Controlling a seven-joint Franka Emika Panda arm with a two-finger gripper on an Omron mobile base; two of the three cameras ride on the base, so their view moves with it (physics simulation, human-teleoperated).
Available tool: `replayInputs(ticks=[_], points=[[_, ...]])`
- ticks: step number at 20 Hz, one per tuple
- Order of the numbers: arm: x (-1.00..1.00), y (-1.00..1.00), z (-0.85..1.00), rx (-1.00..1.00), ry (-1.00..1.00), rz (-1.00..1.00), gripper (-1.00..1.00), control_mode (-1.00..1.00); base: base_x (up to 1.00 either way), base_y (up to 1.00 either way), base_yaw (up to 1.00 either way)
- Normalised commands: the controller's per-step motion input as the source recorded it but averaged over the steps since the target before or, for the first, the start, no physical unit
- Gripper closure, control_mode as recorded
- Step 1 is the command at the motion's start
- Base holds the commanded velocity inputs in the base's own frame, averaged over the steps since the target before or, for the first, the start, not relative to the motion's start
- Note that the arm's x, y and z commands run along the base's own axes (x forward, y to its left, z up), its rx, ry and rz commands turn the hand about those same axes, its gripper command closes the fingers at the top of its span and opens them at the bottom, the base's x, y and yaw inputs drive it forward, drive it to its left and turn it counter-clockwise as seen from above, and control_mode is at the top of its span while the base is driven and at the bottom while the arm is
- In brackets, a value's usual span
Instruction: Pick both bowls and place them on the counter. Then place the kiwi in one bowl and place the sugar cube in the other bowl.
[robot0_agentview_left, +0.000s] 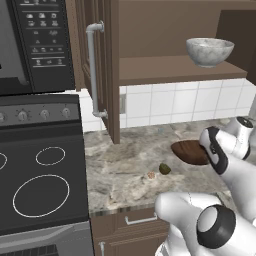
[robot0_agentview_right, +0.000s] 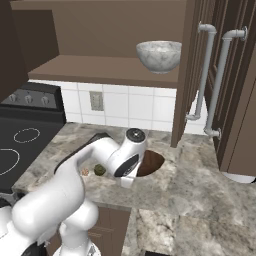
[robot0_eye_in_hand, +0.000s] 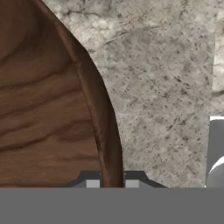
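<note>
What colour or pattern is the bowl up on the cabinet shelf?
Grey-white marbled stone look on the marbled bowl; it shows best in the right base view.

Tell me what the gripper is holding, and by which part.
The gripper is shut on the wooden bowl, pinching its rim at the edge.

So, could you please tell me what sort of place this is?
A simulated home kitchen: a black stovetop with ring burners, a marbled stone counter against white wall tiles, and an open wooden cabinet.
</note>
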Motion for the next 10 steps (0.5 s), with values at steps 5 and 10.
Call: replayInputs(ticks=[5, 10], points=[[0.46, -0.15, -0.35, 0.00, 0.00, 0.02, 1.00, -1.00, 0.00, 0.00, 0.00], [0.43, -0.21, -0.34, 0.00, 0.00, 0.02, 1.00, -1.00, 0.00, 0.00, 0.00]])
